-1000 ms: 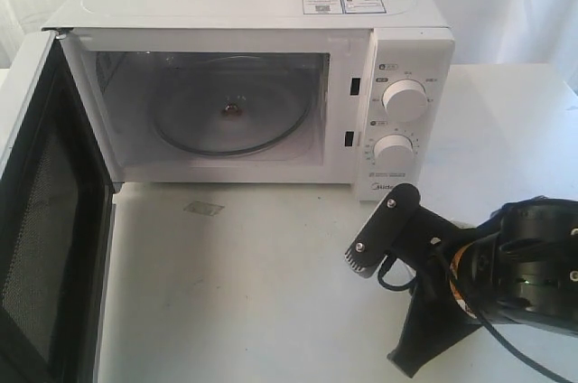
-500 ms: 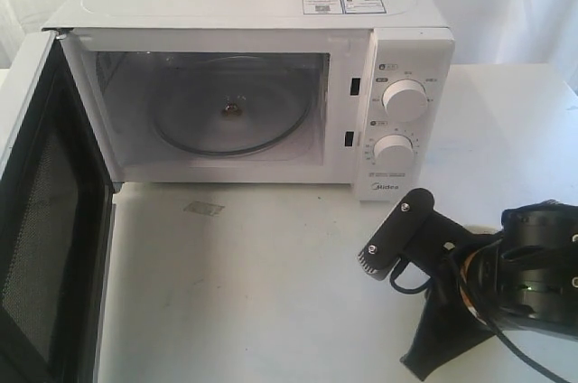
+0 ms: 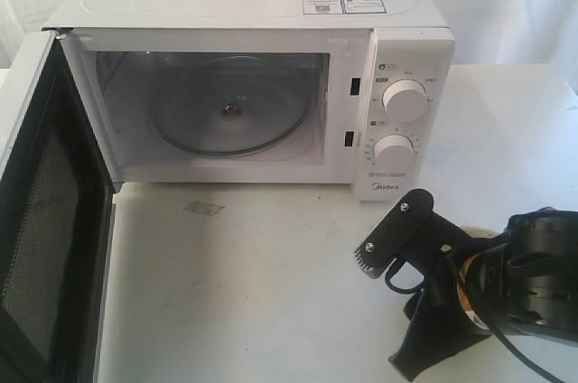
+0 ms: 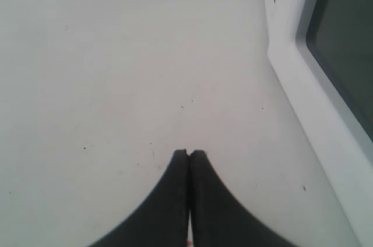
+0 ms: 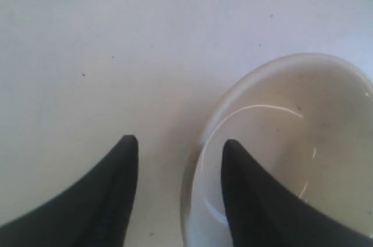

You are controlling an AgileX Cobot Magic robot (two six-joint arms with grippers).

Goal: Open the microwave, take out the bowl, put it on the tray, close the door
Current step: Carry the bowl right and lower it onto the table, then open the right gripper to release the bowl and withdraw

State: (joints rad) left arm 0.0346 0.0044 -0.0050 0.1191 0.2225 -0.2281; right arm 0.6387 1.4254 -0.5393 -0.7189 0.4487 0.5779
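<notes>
The white microwave stands at the back with its door swung wide to the left; only the glass turntable lies in the cavity. The cream bowl rests on a white surface under my right gripper, which is open: one finger hangs inside the bowl, the other outside its rim. In the exterior view the right gripper is in front of the knob panel and hides the bowl. My left gripper is shut and empty, well above the table beside the door.
The two knobs sit just behind my right arm. The open door fills the left edge of the exterior view. A small grey patch marks the white table in front of the cavity. No tray can be made out.
My right gripper has drifted a little to the right and toward the near edge and has begun to open. The microwave and its door have not moved.
</notes>
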